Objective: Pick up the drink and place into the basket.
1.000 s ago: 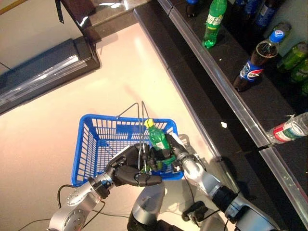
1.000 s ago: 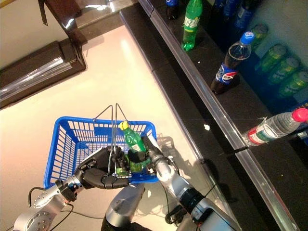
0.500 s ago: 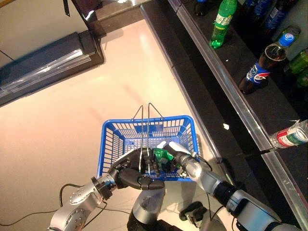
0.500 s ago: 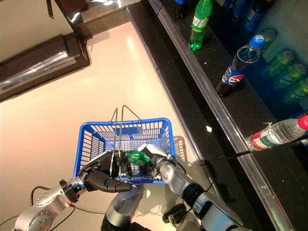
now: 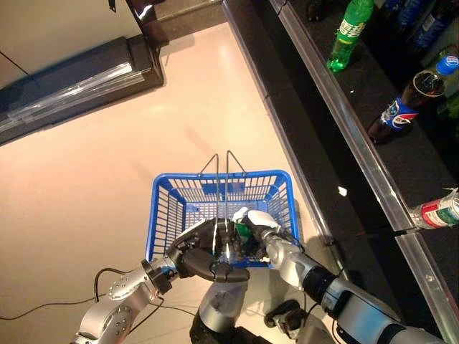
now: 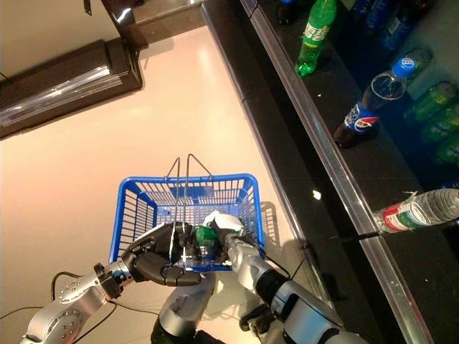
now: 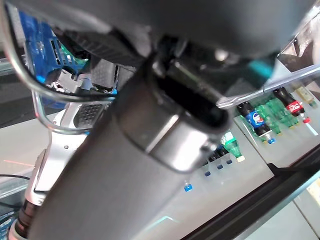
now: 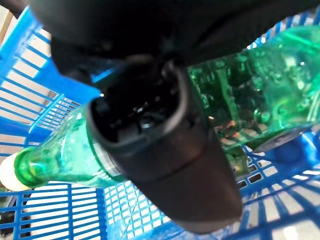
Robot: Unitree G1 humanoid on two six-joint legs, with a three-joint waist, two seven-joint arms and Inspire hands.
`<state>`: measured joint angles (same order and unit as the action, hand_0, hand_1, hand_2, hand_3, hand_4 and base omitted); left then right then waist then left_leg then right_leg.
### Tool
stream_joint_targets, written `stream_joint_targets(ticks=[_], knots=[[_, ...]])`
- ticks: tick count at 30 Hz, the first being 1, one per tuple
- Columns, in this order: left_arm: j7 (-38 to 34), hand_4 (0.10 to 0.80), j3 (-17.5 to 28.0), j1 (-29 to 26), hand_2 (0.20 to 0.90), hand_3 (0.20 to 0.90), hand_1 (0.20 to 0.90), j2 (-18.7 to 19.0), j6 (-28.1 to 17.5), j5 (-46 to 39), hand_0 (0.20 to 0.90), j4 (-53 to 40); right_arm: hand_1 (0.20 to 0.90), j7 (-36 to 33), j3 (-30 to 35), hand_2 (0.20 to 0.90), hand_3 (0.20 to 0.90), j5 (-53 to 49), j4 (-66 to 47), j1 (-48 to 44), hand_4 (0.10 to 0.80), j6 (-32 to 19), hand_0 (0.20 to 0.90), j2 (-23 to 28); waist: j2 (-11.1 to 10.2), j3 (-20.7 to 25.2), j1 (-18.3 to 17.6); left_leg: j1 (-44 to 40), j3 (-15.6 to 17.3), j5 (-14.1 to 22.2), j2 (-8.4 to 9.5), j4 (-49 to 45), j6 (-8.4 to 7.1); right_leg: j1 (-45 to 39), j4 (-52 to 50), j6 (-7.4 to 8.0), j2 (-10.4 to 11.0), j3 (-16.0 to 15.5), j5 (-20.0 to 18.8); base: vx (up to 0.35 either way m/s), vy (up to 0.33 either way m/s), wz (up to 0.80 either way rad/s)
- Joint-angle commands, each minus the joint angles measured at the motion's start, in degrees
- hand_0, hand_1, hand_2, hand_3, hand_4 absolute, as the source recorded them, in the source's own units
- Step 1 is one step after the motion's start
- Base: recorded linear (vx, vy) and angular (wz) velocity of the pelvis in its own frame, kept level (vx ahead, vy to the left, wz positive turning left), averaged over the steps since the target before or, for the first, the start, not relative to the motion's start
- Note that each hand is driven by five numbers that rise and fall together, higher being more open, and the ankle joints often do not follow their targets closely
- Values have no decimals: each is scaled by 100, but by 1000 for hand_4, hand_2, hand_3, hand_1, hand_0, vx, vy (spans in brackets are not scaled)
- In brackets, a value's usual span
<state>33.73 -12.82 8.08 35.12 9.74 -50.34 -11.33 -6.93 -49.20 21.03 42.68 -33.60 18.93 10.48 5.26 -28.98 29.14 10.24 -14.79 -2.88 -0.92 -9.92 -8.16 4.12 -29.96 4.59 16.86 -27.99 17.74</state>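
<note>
The blue plastic basket (image 5: 166, 215) hangs just in front of me above the pale floor. My left hand (image 5: 204, 259) is curled round its two wire handles (image 5: 228, 193) at the near rim. Inside the basket, by the near right corner, my right hand (image 5: 257, 223) is shut on a green drink bottle (image 6: 206, 233). The right wrist view shows the bottle (image 8: 250, 95) lying on its side, thumb across it, pale cap (image 8: 7, 172) pointing away over the blue mesh (image 8: 45, 90).
A dark shelf with a metal rail (image 5: 344, 136) runs along the right. On it stand a green bottle (image 5: 346, 36) and a cola bottle (image 5: 409, 93), and a red-labelled bottle (image 5: 437, 213) stands near the rail. A dark low cabinet (image 5: 72, 72) sits at upper left.
The green bottle has gone from upright above the rim to lying low inside the basket, still in my right hand. The whole view has shifted; the left hand keeps the handles.
</note>
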Motion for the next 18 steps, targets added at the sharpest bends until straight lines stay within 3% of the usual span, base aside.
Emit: stream_joint_targets(ticks=[1,2,10,18], knots=[[806,100,243,-880,300,200,300,-285,-882,-706,300,-2100,792,-319,60,792,774,-206,236,-622,674,110,792,-227,-218,246,-41,354,67,189,99,-598,267,-687,1522,31,-281,172,-1315,0,0,0],[788,100,230,-895,300,200,300,-282,-882,-690,300,-2103,900,-353,73,900,900,-388,265,-586,800,137,900,-260,-231,251,-43,340,72,191,88,-589,269,-695,1532,28,-291,174,-1316,0,0,0],[586,100,247,-996,300,200,300,-212,-833,-779,300,-2019,900,-1312,353,900,900,-1446,-302,-363,800,-169,900,-108,-343,285,-143,225,114,172,2,-457,250,-745,1638,58,-358,212,-1375,-1,-4,0],[500,100,599,-636,300,200,300,-257,-636,-1269,300,-1760,900,-1502,823,900,900,-949,-2341,438,800,-111,900,948,-502,388,-511,140,291,139,-103,-325,260,-651,1711,73,-426,313,-1436,-5,2,-1]])
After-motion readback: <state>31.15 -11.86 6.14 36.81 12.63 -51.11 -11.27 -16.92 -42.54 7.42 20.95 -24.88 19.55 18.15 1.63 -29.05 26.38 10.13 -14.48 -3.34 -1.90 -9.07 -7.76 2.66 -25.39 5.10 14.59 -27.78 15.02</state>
